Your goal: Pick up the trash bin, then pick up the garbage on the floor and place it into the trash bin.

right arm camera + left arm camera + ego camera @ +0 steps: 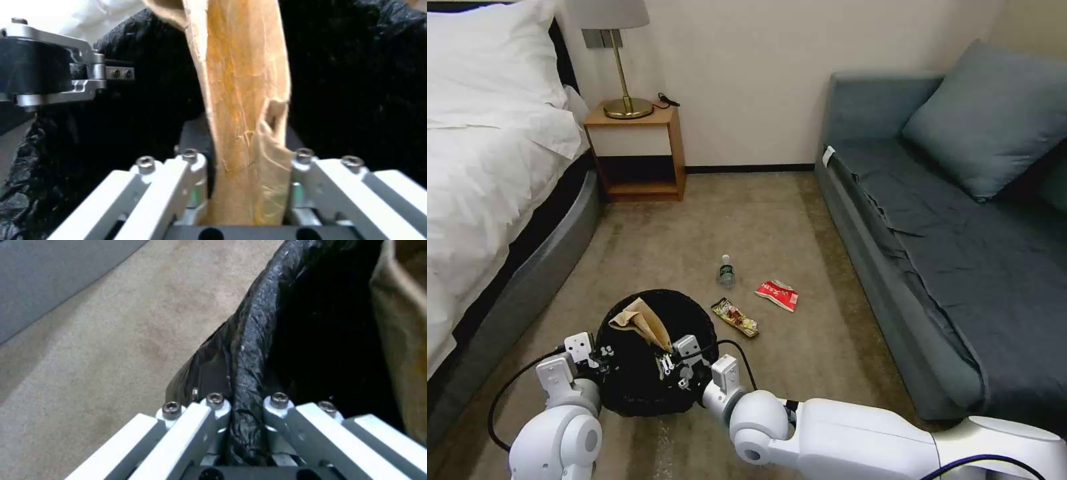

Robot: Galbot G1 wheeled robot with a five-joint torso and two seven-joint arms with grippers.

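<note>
Here the left gripper (247, 426) pinches the liner-covered rim of the black mesh trash bin (627, 380), which sits low between both arms over the carpet (800, 220). The right gripper (247, 186) is opening around the brown paper wrapper (240, 100) over the bin's mouth, while the clear plastic bottle (726, 272), yellow-red candy wrapper (735, 317) and red-white snack packet (778, 295) lie on the carpet just beyond

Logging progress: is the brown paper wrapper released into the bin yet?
No. The right gripper jaws are opening around the brown paper wrapper over the trash bin.
</note>
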